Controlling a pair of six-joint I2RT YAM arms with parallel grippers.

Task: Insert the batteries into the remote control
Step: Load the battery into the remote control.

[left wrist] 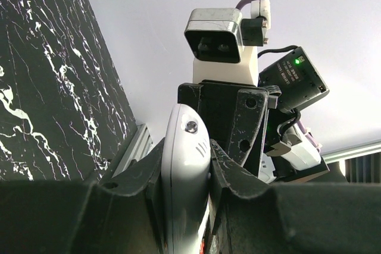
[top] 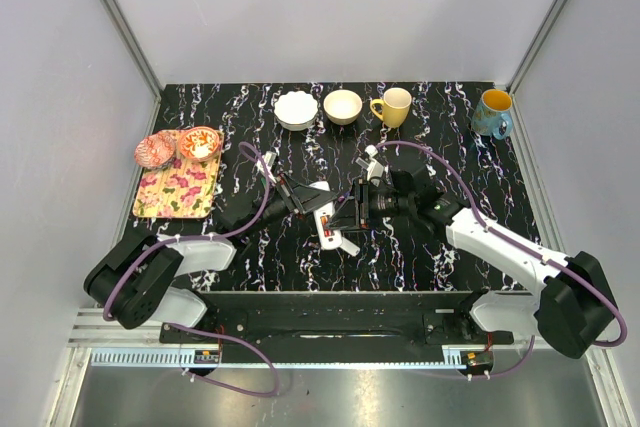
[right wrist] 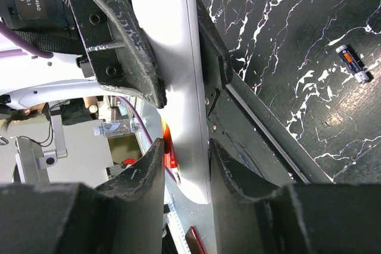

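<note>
My left gripper (left wrist: 186,206) is shut on the white remote control (left wrist: 186,171) and holds it on edge above the table's middle (top: 330,222). From the opposite side, my right gripper (right wrist: 186,171) squeezes the same remote (right wrist: 178,87). One finger (right wrist: 143,171) presses an orange-red battery (right wrist: 168,150) against the remote's face, and the other finger (right wrist: 232,173) bears on its far edge. A second, dark battery (right wrist: 352,62) lies loose on the black marbled table. In the top view both grippers meet at the centre, left (top: 318,209) and right (top: 352,215).
Along the back stand a white bowl (top: 296,109), a beige bowl (top: 343,106), a yellow mug (top: 393,107) and a blue mug (top: 493,113). At the left lies a floral tray (top: 177,190) with two small patterned bowls (top: 199,143) on it.
</note>
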